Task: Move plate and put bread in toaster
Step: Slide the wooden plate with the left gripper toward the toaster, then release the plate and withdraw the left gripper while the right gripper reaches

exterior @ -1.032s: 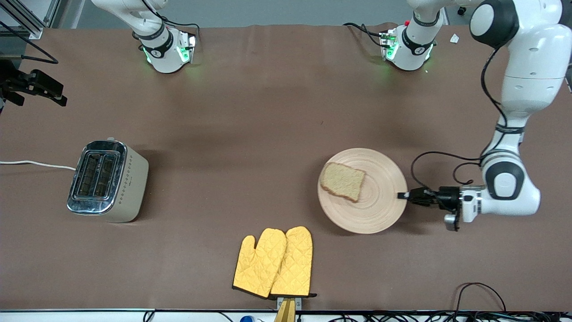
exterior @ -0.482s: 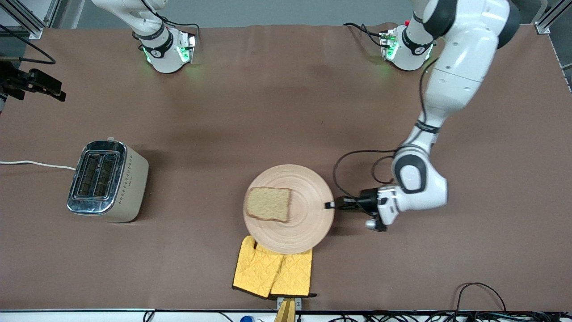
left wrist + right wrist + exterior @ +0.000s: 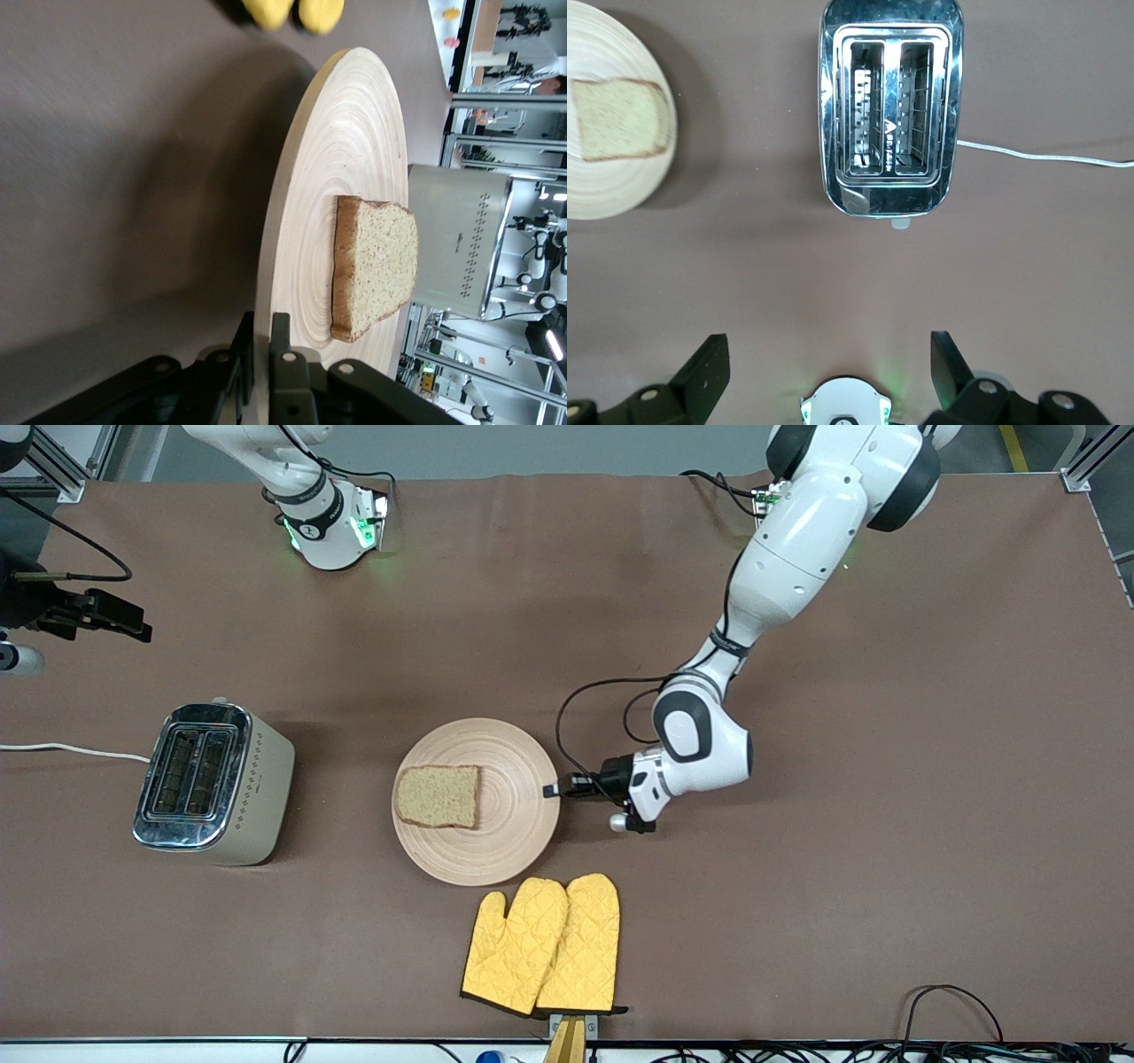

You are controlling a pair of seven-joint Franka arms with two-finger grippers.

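Note:
The round wooden plate [image 3: 500, 833] is near the table's middle, between the toaster and my left arm. The slice of brown bread [image 3: 438, 796] lies flat on its toaster-side half. My left gripper [image 3: 554, 790] is shut on the plate's rim at the edge toward the left arm's end, as the left wrist view [image 3: 263, 332] shows with the plate [image 3: 345, 159] and bread [image 3: 376, 266]. The toaster [image 3: 213, 782] stands toward the right arm's end, both slots empty [image 3: 890, 115]. My right gripper [image 3: 124, 624] is open and empty in the air above the toaster's area [image 3: 828, 350].
A pair of yellow oven mitts [image 3: 545, 943] lies nearer the front camera than the plate, close to the table's edge. The toaster's white cord [image 3: 71, 750] runs off the table at the right arm's end.
My left gripper has carried the plate with the bread toward the toaster, passing over the mitts' tips and then away from them. The right gripper has shifted slightly.

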